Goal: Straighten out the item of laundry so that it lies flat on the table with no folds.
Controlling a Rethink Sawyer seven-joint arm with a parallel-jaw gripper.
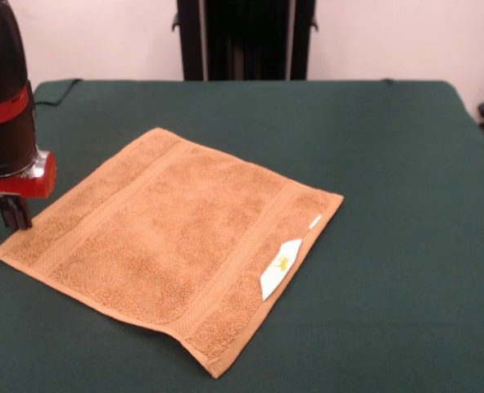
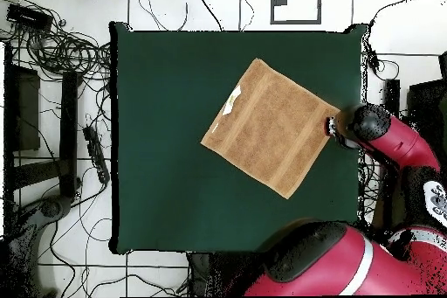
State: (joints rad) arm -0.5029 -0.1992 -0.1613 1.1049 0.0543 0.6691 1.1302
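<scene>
Towel (image 1: 172, 237) lies almost flat on the green table (image 1: 389, 164); gripper (image 1: 14, 214) hovers at its corner, opening I cannot tell. Lift straight up, without dragging the cloth.

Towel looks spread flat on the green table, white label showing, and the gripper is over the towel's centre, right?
Not the centre. In the front view the gripper is at a corner of the towel. The rest holds: it lies spread on the table, white label showing.
</scene>
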